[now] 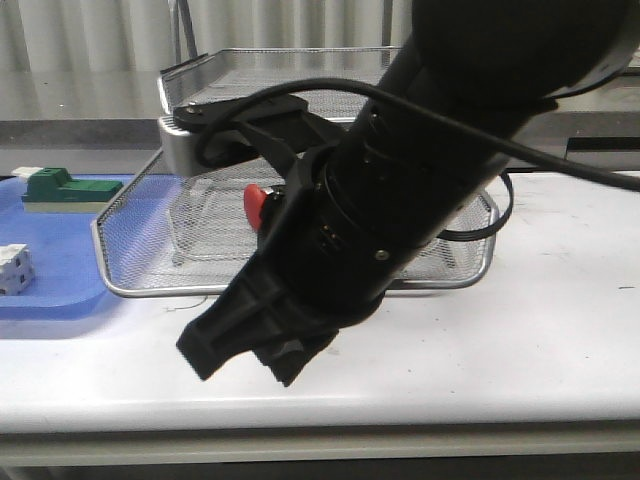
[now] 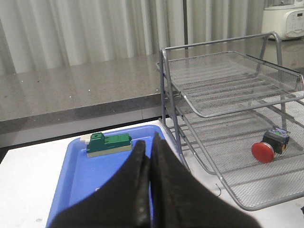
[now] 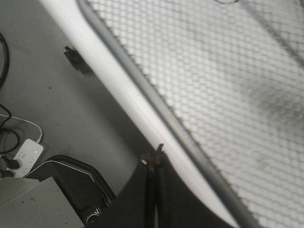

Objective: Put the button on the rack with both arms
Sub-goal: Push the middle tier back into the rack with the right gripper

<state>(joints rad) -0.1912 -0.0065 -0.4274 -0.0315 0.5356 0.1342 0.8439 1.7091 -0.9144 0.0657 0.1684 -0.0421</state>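
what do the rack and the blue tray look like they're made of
The rack looks like metal: fine silver wire mesh with shiny, chrome-like rims and posts that catch the light. The blue tray looks like moulded plastic: one even colour, smooth, slightly glossy, with a rounded raised lip.

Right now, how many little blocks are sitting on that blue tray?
2. A green block lies at the far end of the blue tray, and a white block sits nearer. The big arm could hide more.

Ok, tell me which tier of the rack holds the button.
The bottom tier of the rack: the button lies on its mesh, red head forward. The tiers above hold nothing visible.
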